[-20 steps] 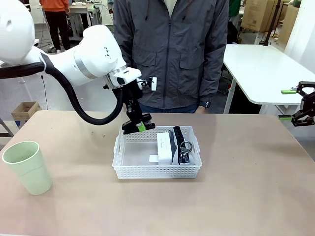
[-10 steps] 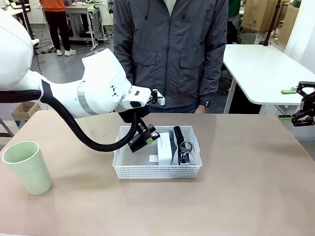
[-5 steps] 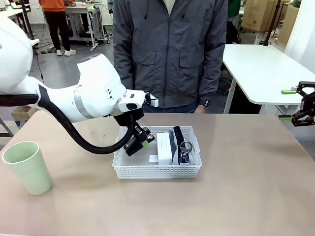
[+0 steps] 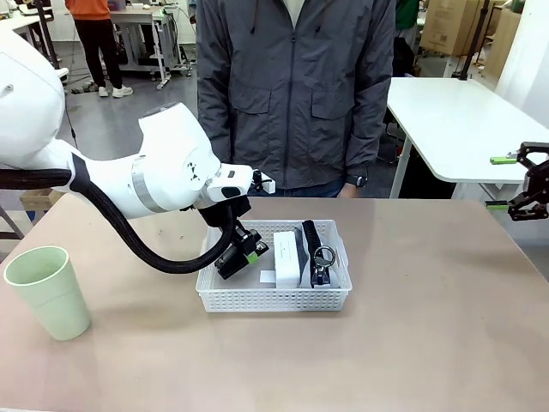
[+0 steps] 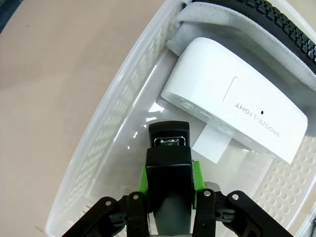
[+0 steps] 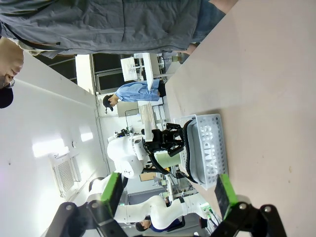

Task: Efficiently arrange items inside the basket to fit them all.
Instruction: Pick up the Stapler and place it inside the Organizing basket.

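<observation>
Two tools; state of each?
Left tool [image 4: 243, 255] pinching black stapler [image 5: 169, 143] across its body, low in basket's [image 4: 274, 302] free left part, just beside white block [image 5: 237, 108]; right tool [image 4: 499, 182] spread, holding nothing, off at bench's [image 4: 429, 343] right edge
How'll the stuff handle?
Stapler: stiff, prob. heavy-ish, smooth sides, may slip; mid-body grip looks apt; block rigid, slick, take by long sides; grey pouch [image 5: 197, 22] soft, floppy; cup [image 4: 47, 292] light, thin, crushable, pinch rim gently; it's on bench, well left of basket
Any print?
"SNOOZE·LIGHT" on block; blank white tag [image 5: 210, 148] beside it; nothing else legible
</observation>
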You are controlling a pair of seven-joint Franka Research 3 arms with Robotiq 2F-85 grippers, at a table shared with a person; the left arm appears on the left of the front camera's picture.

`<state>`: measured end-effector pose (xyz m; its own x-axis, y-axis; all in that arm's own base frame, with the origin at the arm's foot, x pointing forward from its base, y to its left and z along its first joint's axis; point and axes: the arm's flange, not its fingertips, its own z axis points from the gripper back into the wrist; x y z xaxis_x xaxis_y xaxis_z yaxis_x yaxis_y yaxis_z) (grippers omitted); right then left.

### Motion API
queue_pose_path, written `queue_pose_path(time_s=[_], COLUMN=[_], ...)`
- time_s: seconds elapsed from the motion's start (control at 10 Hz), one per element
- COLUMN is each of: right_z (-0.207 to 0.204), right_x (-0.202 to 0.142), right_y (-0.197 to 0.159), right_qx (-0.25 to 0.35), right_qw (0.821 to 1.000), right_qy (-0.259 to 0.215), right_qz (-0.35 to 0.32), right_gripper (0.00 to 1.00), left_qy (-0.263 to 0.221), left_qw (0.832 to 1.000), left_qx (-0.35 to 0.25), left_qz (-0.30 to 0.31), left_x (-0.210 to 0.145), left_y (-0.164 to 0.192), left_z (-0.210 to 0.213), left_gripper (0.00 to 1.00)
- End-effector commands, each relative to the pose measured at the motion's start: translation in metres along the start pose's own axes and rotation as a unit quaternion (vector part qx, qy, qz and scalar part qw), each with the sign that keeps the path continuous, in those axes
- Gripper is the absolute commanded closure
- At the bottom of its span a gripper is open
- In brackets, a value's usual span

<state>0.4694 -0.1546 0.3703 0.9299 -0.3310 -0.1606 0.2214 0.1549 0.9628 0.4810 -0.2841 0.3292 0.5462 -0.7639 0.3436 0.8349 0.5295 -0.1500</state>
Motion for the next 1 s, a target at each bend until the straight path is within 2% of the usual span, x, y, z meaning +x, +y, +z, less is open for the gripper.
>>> queue_pose_path(time_s=[0.0,0.1,0.2,0.3,0.4,0.7,0.9], right_z=[0.003,0.003,0.003,0.003,0.003,0.003,0.003], right_x=[0.000,0.000,0.000,0.000,0.000,0.000,0.000], right_y=[0.001,0.001,0.001,0.001,0.001,0.001,0.001], right_qx=[-0.002,-0.002,-0.002,-0.002,-0.002,-0.002,-0.002], right_qw=[1.000,1.000,1.000,1.000,1.000,1.000,1.000], right_qy=[0.006,0.006,0.006,0.006,0.006,0.006,0.006], right_qz=[0.010,0.010,0.010,0.010,0.010,0.010,0.010], right_gripper=[0.00,0.00,0.00,0.00,0.00,0.00,0.00], left_qy=[0.011,0.013,0.013,0.014,0.010,0.006,-0.009], left_qw=[1.000,1.000,1.000,1.000,1.000,1.000,0.999], left_qx=[0.003,0.001,0.000,0.001,0.002,0.010,-0.008], left_qz=[0.008,0.006,0.001,0.001,0.001,-0.009,-0.041], left_x=[0.006,0.006,0.007,0.006,0.006,0.002,-0.010], left_y=[0.001,0.002,0.002,0.002,0.002,-0.005,-0.015], left_z=[0.002,0.001,0.001,0.001,0.002,0.011,0.053], left_gripper=[0.63,0.63,0.07,0.06,0.00,0.00,0.00])
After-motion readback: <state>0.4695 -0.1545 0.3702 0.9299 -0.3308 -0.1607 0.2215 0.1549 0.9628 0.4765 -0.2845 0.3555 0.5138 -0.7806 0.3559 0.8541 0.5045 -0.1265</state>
